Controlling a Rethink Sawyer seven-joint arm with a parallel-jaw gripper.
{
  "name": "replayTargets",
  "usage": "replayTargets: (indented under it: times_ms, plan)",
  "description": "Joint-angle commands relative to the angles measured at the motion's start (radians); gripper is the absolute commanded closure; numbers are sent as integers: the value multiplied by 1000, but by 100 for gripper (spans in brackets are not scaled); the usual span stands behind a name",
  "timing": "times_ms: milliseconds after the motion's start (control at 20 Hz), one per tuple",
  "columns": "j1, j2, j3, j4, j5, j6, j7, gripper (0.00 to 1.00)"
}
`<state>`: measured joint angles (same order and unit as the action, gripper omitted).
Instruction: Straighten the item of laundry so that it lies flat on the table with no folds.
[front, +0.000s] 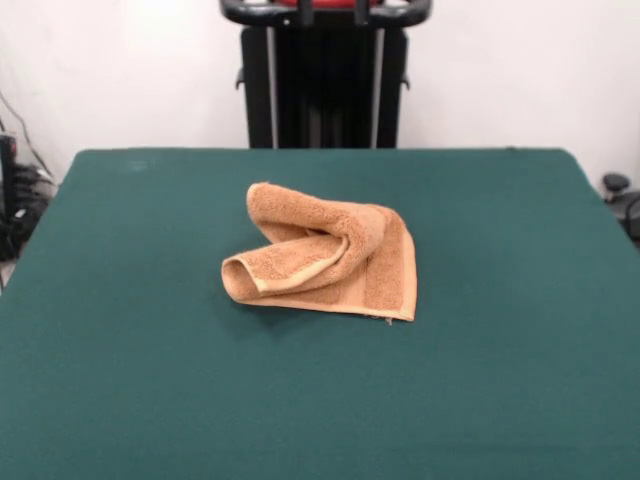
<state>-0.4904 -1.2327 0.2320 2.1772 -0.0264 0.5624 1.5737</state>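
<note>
gripper: only partly visible, a strip of red and black at the top edge, in front of the black pedestal, so i cannot tell whether it is wide or narrow, or holding anything.
towel (325, 265): lies near the middle of the table (120, 380), crumpled and folded over itself, well apart from every edge.
shape: the side nearer the pedestal is rolled into a raised hump; a loop of cloth opens toward picture-left, showing a paler inner band; the near right part lies flatter, ending in a corner with a small tag.
handling: judged soft, light and limp; terry likely grips the felt, so it should drag rather than slide.
hold: best guess is the rolled top edge or the loop's lip, lifted and drawn outward to unfold.
progress: still folded; flattening not yet done.
</note>
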Motion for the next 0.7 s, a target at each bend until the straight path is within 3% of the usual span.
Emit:
replayTargets:
  times_ms: [50,200,400,700]
  plan:
    - [-103,140,285,38,-10,-12,-290,0]
    - [-182,159,390,20,-44,13,-360,0]
    - [-258,231,518,-26,-133,227,-518,0]
    - [-279,362,597,-162,-283,454,-647,0]
